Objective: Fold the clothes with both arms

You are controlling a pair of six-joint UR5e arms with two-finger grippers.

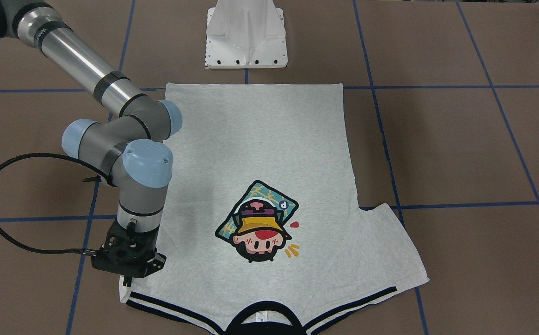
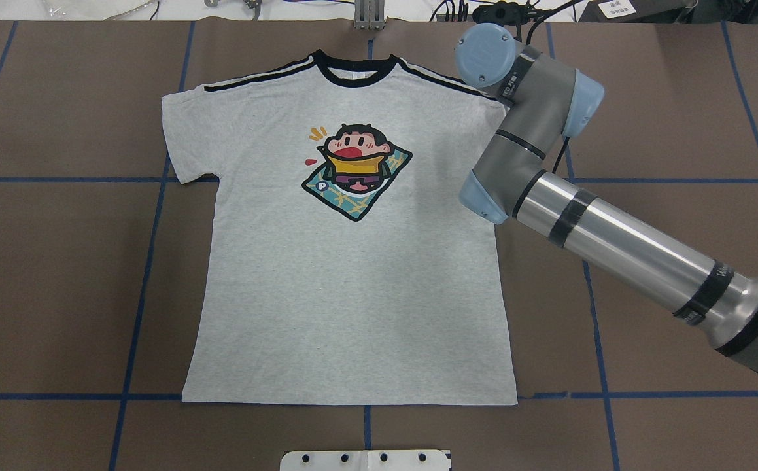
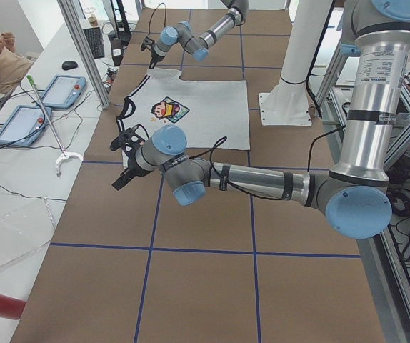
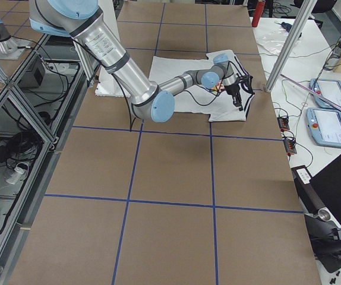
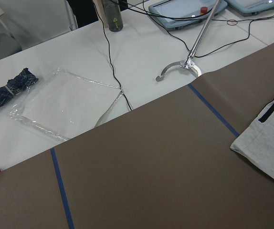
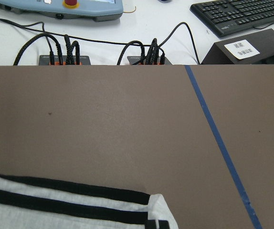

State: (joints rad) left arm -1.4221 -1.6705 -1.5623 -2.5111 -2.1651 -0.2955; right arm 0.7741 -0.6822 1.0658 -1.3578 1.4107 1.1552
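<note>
T-shirt [image 2: 352, 275] lies flat, print up, mid-frame on the bench [image 2: 58, 294] in the overhead cam. We see no fold in it, so we judge the job barely begun, w/ every fold left to do. Right claw [image 1: 126, 279] sits low over the striped shoulder corner, lower left of the front-facing cam; it's clenched. Overhead hides it under its own wrist. Left claw [image 3: 119, 179] shows only in the left side cam, off the shirt over bare bench; it's open. Right wrist cam alone shows the striped cuff [image 6: 153, 212] close up, fingertips just in frame.
</note>
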